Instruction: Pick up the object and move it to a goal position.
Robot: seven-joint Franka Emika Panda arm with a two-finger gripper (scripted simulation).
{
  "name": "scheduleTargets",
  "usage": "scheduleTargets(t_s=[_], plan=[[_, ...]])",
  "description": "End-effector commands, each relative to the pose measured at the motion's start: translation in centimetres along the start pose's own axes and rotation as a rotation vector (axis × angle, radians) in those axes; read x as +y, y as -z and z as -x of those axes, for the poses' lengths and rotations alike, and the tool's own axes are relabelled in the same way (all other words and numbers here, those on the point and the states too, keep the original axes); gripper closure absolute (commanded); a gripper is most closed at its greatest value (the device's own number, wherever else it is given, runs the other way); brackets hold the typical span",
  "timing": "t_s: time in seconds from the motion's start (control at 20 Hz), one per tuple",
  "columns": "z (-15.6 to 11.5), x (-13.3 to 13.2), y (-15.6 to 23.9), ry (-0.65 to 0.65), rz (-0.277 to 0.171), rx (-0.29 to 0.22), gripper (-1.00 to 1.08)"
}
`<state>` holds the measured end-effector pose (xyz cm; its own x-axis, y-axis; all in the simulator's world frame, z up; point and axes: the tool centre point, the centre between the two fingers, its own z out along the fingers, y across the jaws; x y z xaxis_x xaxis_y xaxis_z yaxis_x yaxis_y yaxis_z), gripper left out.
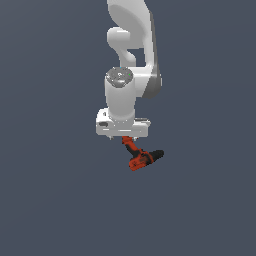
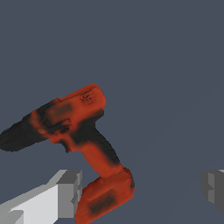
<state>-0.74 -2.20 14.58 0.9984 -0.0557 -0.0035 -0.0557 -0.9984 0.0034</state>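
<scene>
Exterior view: a white, jointed robot arm [image 1: 131, 60] descends from the upper edge of the frame and ends in a white, box-shaped hand carrying the jaws, here the gripper [image 1: 128, 138]. Directly beneath this hand lies the small red-orange and black cordless power drill [image 1: 141, 157], on a uniform dark blue-grey table [image 1: 50, 200]. The drill's red handle runs up toward the underside of the hand, and its black chuck tip points toward the exterior view's right. The drill's upper end meets the hand's lower edge in this view; the fingers themselves are not clearly visible here.

Wrist view: the same drill [image 2: 78, 131] fills the middle of the frame, lying on its side with the black chuck at one end, the red-orange motor housing at the centre, and the handle leading down to a broad red base with a dark patch. Two grey fingers [image 2: 68, 194] appear at opposite sides of the frame. The jaws stand wide apart. One finger sits just beside the drill's base; whether it touches cannot be told. The other finger is well apart from the drill, with bare table between them. Nothing is clamped between the jaws.
</scene>
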Motion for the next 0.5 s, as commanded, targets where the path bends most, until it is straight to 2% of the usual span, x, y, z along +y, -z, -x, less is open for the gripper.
scheduleTargets(t_s=[0.0, 0.45], plan=[[0.0, 0.0, 0.0, 0.0, 0.0, 0.0, -1.0], [0.22, -0.67, -0.46, 0.002, -0.016, -0.005, -1.0]])
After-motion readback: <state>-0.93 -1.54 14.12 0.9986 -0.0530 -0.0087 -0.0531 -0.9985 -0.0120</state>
